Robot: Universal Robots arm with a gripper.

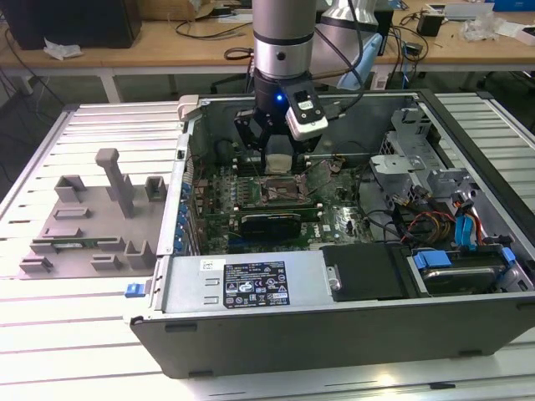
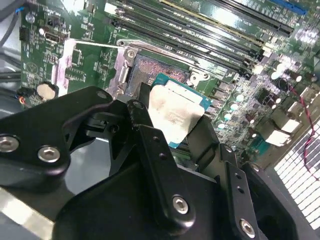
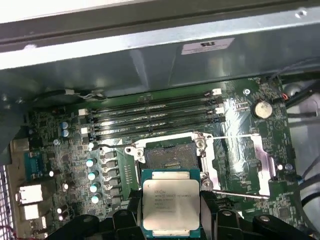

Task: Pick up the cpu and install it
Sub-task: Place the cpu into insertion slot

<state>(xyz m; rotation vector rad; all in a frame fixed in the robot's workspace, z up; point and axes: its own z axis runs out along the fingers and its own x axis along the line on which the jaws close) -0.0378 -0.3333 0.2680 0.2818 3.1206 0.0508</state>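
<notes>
Both jaws are clamped on the edges of the cpu [image 3: 171, 202] — silver top showing, held level close by the open socket [image 3: 170, 156] on the motherboard [image 3: 240, 125] — with my gripper [image 1: 278, 167] down inside the computer case [image 1: 334, 334].

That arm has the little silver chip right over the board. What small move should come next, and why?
Probably a small shift to centre the cpu over the socket, before any lowering. The gripper grips the chip by its edges above the board, the socket's bracket is swung open, and in the first wrist view the chip looks offset from the socket.
</notes>
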